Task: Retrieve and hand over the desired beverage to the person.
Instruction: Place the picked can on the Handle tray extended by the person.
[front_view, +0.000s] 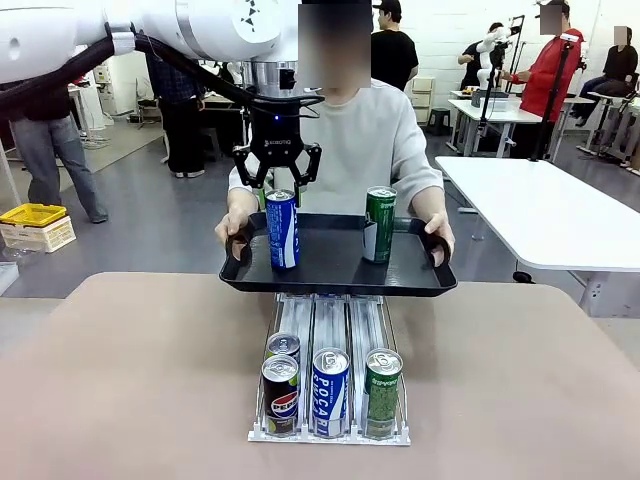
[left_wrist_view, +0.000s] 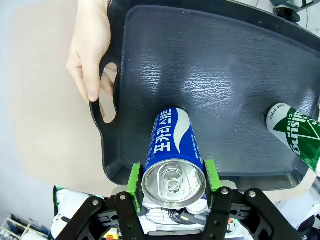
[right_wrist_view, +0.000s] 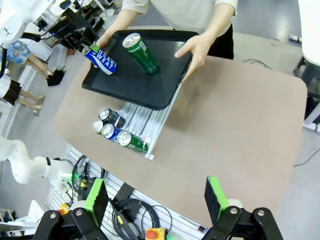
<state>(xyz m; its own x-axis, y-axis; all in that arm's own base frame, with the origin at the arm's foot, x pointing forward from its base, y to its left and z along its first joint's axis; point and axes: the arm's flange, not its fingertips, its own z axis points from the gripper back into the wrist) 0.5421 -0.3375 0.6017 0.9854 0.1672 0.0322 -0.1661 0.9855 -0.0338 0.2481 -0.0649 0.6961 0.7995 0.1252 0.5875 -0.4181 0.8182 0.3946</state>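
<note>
My left gripper (front_view: 278, 186) is clamped on the top of a tall blue-and-white aluminium drink can (front_view: 282, 229), its green pads (left_wrist_view: 134, 178) pressed against both sides of the rim. The can stands upright on the black plastic serving tray (front_view: 335, 265), towards the tray's left end, with its base touching the tray floor. The person in the light grey sweatshirt (front_view: 360, 140) holds that tray by its two cut-out handles, one hand (front_view: 234, 232) at the left end and the other hand (front_view: 437, 228) at the right. The left-end hand is close beside my can, its thumb resting on the handle's outer rim.

A green aluminium can (front_view: 379, 224) stands upright on the right part of the tray, well apart from the blue one.

The tray hangs above the far end of a clear plastic can rack (front_view: 330, 375) lying on the beige counter (front_view: 130, 380). At the rack's near end stand a dark cola can (front_view: 279, 396), a blue-and-white can (front_view: 329, 391) and a green can (front_view: 382, 392) side by side, with another dark can (front_view: 283, 348) behind the cola one.

My right gripper (right_wrist_view: 156, 197) hangs high above the counter with its fingers spread wide and nothing between them.
</note>
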